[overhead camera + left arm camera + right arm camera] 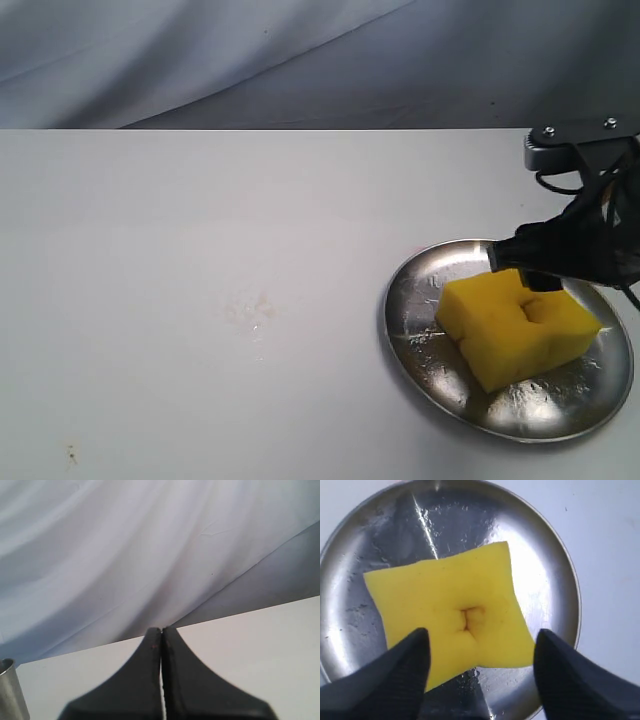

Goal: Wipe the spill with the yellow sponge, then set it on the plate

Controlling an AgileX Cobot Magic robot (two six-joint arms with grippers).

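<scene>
The yellow sponge [520, 325] lies on the silver plate [410, 330] at the right, a dent in its top. My right gripper [520, 272] hovers just above the sponge's far edge, open, with nothing between its fingers. In the right wrist view the sponge [445, 595] rests in the plate [370, 540], and the right gripper [481, 635] has a dark fingertip on each side of it, both apart from the foam. Of the spill only a faint pale smear [250, 308] shows on the white table. My left gripper [161, 629] is shut and empty; it is out of the exterior view.
The white table [200, 220] runs back to a grey cloth backdrop [300, 60]. A shiny metal cylinder [10, 690] stands at the edge of the left wrist view. A small brown speck [71, 456] marks the table near the front left.
</scene>
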